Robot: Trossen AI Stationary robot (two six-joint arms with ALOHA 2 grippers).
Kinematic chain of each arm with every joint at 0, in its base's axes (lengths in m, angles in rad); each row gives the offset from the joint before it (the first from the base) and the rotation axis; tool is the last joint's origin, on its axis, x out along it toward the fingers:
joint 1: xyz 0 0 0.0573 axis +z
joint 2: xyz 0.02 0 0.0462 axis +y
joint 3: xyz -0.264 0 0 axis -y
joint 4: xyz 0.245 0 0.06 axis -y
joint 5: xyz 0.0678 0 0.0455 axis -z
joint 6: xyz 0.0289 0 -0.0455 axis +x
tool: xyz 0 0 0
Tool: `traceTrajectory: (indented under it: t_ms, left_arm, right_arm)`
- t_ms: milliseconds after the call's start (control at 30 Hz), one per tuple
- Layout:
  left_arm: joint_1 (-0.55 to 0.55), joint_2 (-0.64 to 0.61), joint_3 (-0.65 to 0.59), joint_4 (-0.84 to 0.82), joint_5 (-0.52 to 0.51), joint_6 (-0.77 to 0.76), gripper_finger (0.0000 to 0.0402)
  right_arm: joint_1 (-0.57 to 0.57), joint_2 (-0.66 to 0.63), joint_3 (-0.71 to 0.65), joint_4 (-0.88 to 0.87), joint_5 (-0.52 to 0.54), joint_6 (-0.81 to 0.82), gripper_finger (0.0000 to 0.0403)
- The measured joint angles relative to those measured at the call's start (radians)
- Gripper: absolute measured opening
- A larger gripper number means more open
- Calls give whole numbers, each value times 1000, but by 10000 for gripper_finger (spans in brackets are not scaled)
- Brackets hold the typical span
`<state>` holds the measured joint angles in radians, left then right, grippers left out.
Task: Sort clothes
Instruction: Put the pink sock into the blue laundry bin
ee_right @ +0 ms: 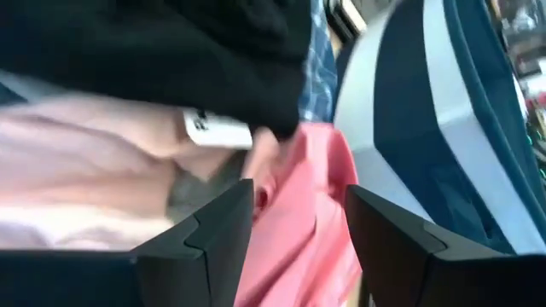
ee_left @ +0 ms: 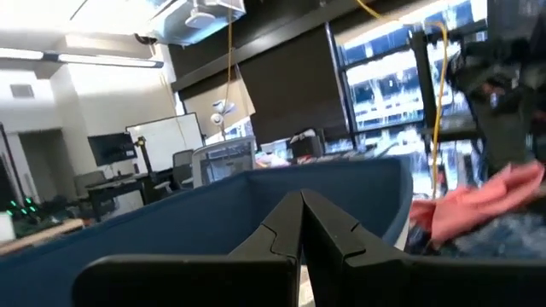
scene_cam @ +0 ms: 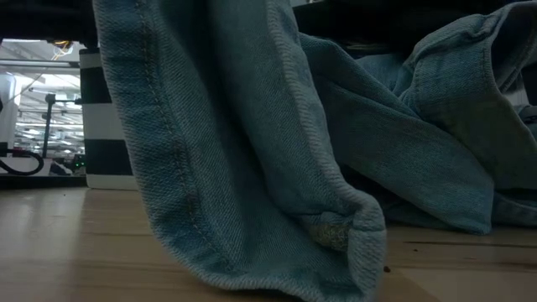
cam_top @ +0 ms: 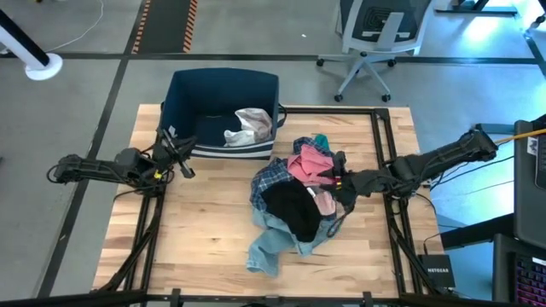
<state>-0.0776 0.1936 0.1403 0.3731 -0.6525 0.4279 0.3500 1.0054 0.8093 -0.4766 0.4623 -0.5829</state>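
High view: clothes heap lies just beside the front right corner of the navy bin (cam_top: 183,98), on bare wood table (cam_top: 196,239); white shirt (cam_top: 249,124) already inside the bin; heap holds pink top (cam_top: 309,160), black piece (cam_top: 292,209), blue plaid shirt (cam_top: 269,176), denim jeans (cam_top: 271,246) trailing farthest from the bin, small teal item (cam_top: 320,139) on the bin-ward edge. Right gripper (cam_top: 335,183) sits over the heap's far side from the bin; left gripper (cam_top: 175,147) at the bin's front left corner. Low view: jeans (scene_cam: 252,143) fill the frame, thick seamed denim, judged the heaviest and stiffest piece, likely to drag; best taken at a bunched fold or hem. Left wrist view: left jaws pressed together, empty, bin rim (ee_left: 358,175) just ahead, pink top (ee_left: 486,200) beyond it; office room behind with monitors, whiteboard, windows. Right wrist view: right jaws spread, pink top (ee_right: 307,213) between the fingers (ee_right: 213,226), black piece (ee_right: 153,43) above with a white label; thin, limp, light fabric, judged easy to pinch at a raised wrinkle, though layers may snag and lift together
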Motion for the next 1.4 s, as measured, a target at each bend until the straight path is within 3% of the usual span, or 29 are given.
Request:
traceTrajectory:
  t_ms: [467, 600, 967, 1167, 1400]
  left_arm:
    - [0, 0, -1, -50, -2, 81, 1]
    - [0, 0, -1, -64, -2, 82, 1]
    - [0, 0, 0, -76, -2, 82, 1]
    - [0, 0, 0, -77, -2, 81, 1]
    - [0, 0, 0, -78, -2, 80, 1]
  right_arm:
    - [-2, 78, 0, 29, -2, 22, 204]
    - [47, 57, 23, -24, -58, 37, 204]
    - [235, 63, 54, -249, -87, 352, 204]
    - [246, 95, 6, -259, -19, 395, 204]
    - [246, 133, 5, -226, 116, 339, 198]
